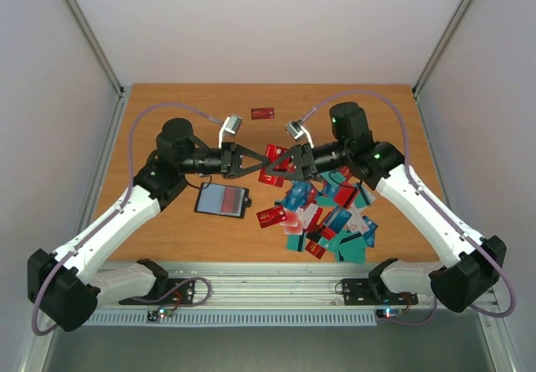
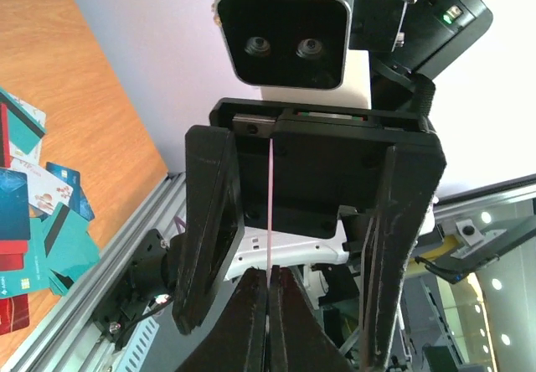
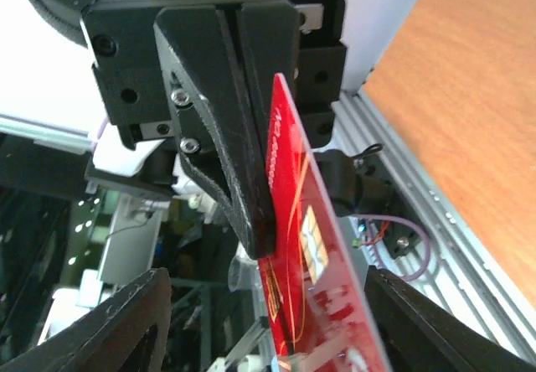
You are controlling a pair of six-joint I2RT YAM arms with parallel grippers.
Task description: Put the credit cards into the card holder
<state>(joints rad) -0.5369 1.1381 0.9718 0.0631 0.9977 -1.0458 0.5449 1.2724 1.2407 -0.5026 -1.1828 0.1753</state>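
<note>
My left gripper (image 1: pixel 261 166) and right gripper (image 1: pixel 277 169) meet tip to tip above the middle of the table. The left gripper (image 2: pixel 269 326) is shut on a red credit card (image 3: pixel 311 263), seen edge-on as a thin pink line (image 2: pixel 271 196) in the left wrist view. My right gripper (image 3: pixel 268 330) stands open, its fingers on either side of that card and apart from it. The black card holder (image 1: pixel 200 198) lies open on the table below the left gripper, with a blue and a red card showing inside. Several credit cards (image 1: pixel 322 217) lie heaped at the right.
One red card (image 1: pixel 263 113) lies alone toward the back of the table. Another red card (image 1: pixel 273 152) is held up in the left gripper. The card heap (image 2: pixel 33 221) reaches close to the metal rail (image 1: pixel 268 281) at the table's near edge.
</note>
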